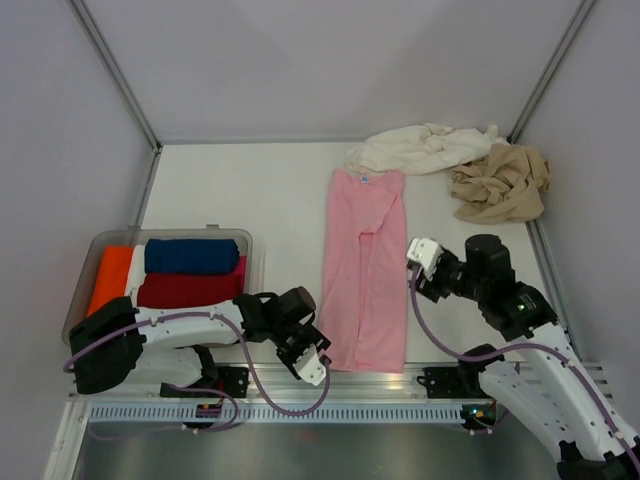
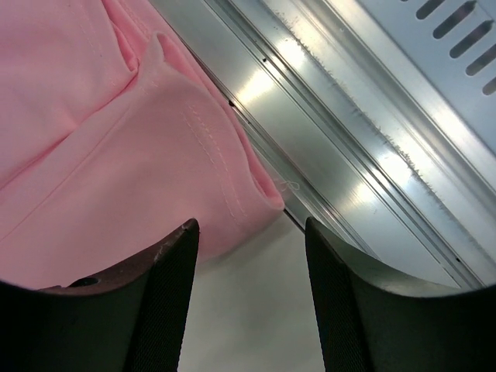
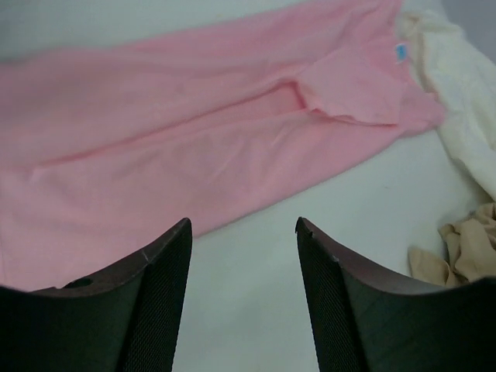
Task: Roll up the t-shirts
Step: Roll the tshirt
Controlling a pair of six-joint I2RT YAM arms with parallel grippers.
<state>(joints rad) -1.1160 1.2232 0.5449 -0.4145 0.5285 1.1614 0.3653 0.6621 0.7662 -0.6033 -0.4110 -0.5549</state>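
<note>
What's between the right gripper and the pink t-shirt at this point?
Nothing but bare table. In the right wrist view, the right gripper hangs open just off the long edge of the pink t-shirt, with only tabletop in the gap.

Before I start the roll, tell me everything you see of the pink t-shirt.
The pink t-shirt is soft, plain cloth, folded lengthwise into a long narrow strip. It lies flat on the white table, collar end with a small blue label far from the arms, hem by the near metal rail. The cream-white t-shirt bunches at its collar end. The open left end effector hovers at a hem corner, gripping nothing.
</note>
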